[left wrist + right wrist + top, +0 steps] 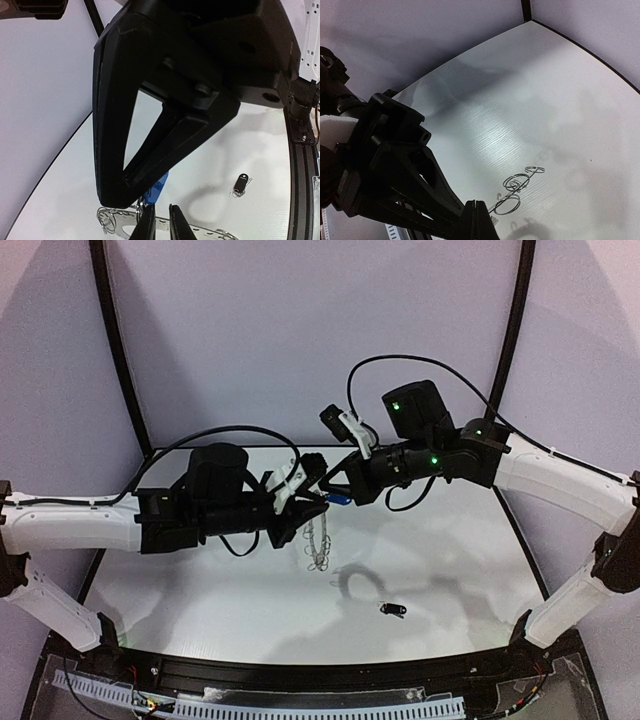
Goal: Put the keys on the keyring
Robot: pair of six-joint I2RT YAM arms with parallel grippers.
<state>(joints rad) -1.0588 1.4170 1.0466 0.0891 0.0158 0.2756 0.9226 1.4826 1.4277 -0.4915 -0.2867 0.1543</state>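
Observation:
My left gripper (pixel 303 498) is shut on the top of the keyring (pixel 318 540), a grey ring fringed with wire loops that hangs down above the table. In the left wrist view the left gripper (pixel 161 212) pinches the keyring (pixel 205 231) at the bottom edge. My right gripper (pixel 330 492) is shut on the blue key (pixel 340 498) and holds it against the ring's top, right by the left fingertips; the blue key (pixel 159 185) sticks out under its tip. In the right wrist view the right gripper (pixel 479 206) is closed, the wire loops (pixel 512 199) hang beside it and the key is hidden. The black key (pixel 392 610) lies on the table.
The black key (pixel 241 182) carries small wire rings and lies apart, toward the near right of the white table (pixel 450 560). A black frame rail (pixel 300 680) runs along the near edge. Curved black poles (pixel 118 350) stand at the back corners.

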